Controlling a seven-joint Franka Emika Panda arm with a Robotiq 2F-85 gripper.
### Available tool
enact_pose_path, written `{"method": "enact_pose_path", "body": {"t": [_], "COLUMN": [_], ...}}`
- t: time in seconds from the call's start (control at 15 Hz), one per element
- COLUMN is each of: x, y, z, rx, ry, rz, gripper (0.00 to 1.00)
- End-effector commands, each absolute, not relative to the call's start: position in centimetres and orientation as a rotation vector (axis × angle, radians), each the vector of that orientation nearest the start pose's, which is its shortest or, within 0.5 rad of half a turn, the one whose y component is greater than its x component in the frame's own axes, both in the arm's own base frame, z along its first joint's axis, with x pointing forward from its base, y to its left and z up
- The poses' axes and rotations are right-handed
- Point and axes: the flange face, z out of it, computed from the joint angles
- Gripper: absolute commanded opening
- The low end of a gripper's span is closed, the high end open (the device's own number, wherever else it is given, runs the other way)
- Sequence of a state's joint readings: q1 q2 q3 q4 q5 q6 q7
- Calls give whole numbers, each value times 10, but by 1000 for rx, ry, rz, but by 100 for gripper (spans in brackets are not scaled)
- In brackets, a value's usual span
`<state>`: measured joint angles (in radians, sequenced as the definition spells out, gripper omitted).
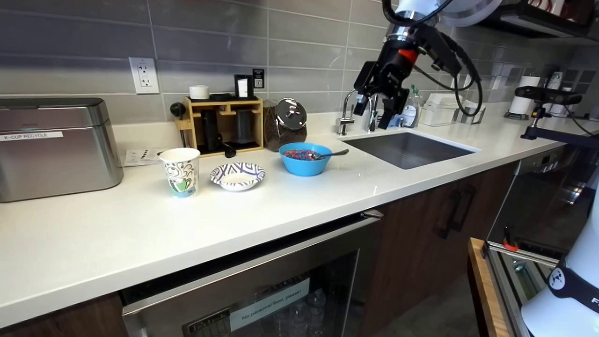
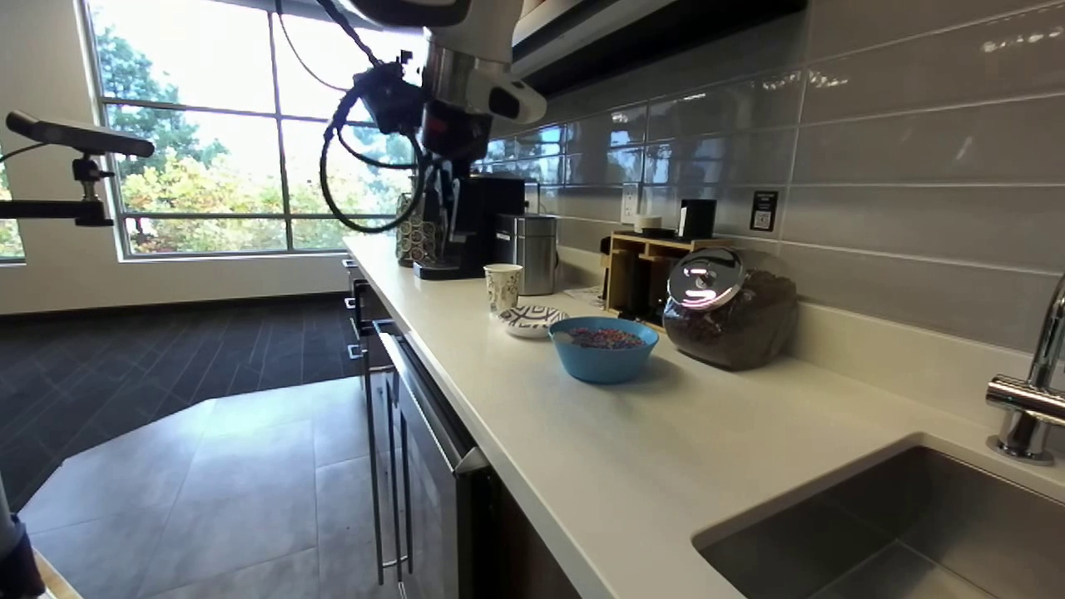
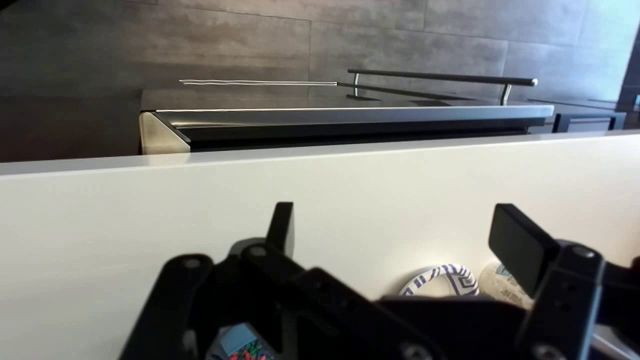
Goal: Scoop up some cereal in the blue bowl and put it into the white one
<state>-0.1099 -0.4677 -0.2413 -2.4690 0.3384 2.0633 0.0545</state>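
The jaws stand wide apart, as the wrist view shows well, and nothing is held between them. They hang in the air, high over the surface [image 1: 117, 234], and touch none of the objects there. Lower down, the blue bowl [image 1: 304, 166] stands upright, between the sink [image 1: 403, 150] and the white patterned bowl [image 1: 237, 178]. In it lies cereal [image 1: 297, 154] of red and blue colours. A spoon [image 1: 333, 153] rests there too: its head seems to lie in the cereal, and its handle reaches over the rim in the direction of the sink. The white patterned bowl is near the blue bowl but apart from it, and a paper cup [image 1: 181, 171] is at its other side.

About the progress, I judge that the work is only at its beginning. The inside of the white patterned bowl looks plain, and I see no cereal in it. The spoon is not yet gripped. So all steps seem to be left: to take the handle, to scoop, to carry the portion across, and to tip it out.
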Motion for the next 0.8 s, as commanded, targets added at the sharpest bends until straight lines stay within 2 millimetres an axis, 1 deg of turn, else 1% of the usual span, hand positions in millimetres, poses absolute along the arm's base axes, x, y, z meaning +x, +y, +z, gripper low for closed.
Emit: {"method": "enact_pose_path", "body": {"t": [0.0, 0.2, 0.27, 0.33, 0.47, 0.67, 0.73], "x": [399, 404, 406, 397, 399, 404, 411], "y": [-167, -199, -208, -191, -204, -207, -213], "z": [420, 392, 382, 399, 385, 382, 374], "rx": [-2492, -2407, -2395, -2430, -2416, -2414, -2417], "ry": [837, 899, 899, 889, 906, 914, 968], "rz": [-158, -166, -129, -152, -137, -132, -123], "gripper": [100, 100, 100, 100, 100, 100, 100]}}
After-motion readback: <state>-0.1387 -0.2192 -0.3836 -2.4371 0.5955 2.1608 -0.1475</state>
